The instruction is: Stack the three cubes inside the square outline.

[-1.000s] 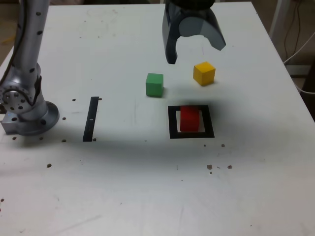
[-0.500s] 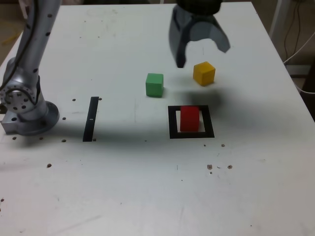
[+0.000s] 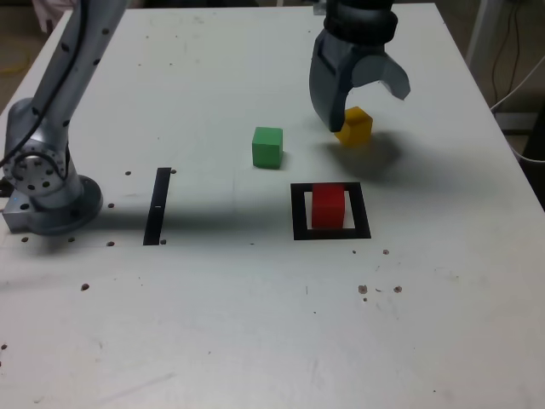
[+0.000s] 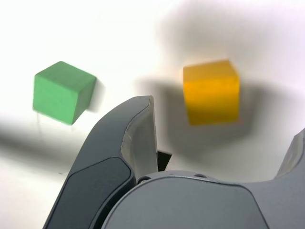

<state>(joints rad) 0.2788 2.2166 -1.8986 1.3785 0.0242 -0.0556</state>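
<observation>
- Yellow is showing on the cube (image 3: 359, 134) that the open gripper (image 3: 370, 112) is hovering over; one finger is partly covering it in the exterior view.
- Both fingers are standing wide apart, and nothing is resting between them as a held load.
- Red is marking the cube (image 3: 328, 206) that is sitting inside the square outline (image 3: 299, 215), below the gripper in the exterior view.
- Green is colouring the remaining cube (image 3: 267, 146), which is lying on the table to the exterior view's left of the gripper, outside the outline.
- Judging by this layout, the red cube is serving as the base, and the step in hand is probably fetching the yellow one.
- The next move is calling for centring the fingers around the yellow cube, lining them up with its turned sides, lowering, then closing; an off-centre descent could be pushing it away.
- White is covering the tabletop (image 3: 221, 324), which is showing small brown chips and faint scratches nearer the camera than the gripper.
- A narrow black strip (image 3: 157, 207) is lying flat beyond the green cube from the gripper, towards the arm's round base (image 3: 55, 200).
- Past the table edge, to the exterior view's right of the gripper, a pale cable (image 3: 526, 159) is trailing through a dim room.
</observation>
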